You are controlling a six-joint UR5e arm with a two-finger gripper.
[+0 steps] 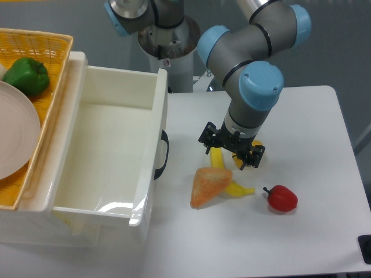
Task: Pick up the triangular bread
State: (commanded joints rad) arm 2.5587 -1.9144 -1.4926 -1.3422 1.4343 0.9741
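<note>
white bin [110, 156], wicker basket [35, 43], green pepper [27, 75], banana [223, 174], red pepper [282, 198]

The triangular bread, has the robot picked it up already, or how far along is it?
Not yet. The triangular bread lies on the table, untouched. The claw hangs just behind it, over the banana, holding nothing as far as I can see. Reaching the bread, gripping and lifting are all left.

No readable text, label, brand, number or sign anywhere in view. Arm housings, white bin [104, 156], wicker basket [40, 43], plate [14, 133] and worktop [313, 133] all plain, unmarked. Food items carry no stickers.
</note>
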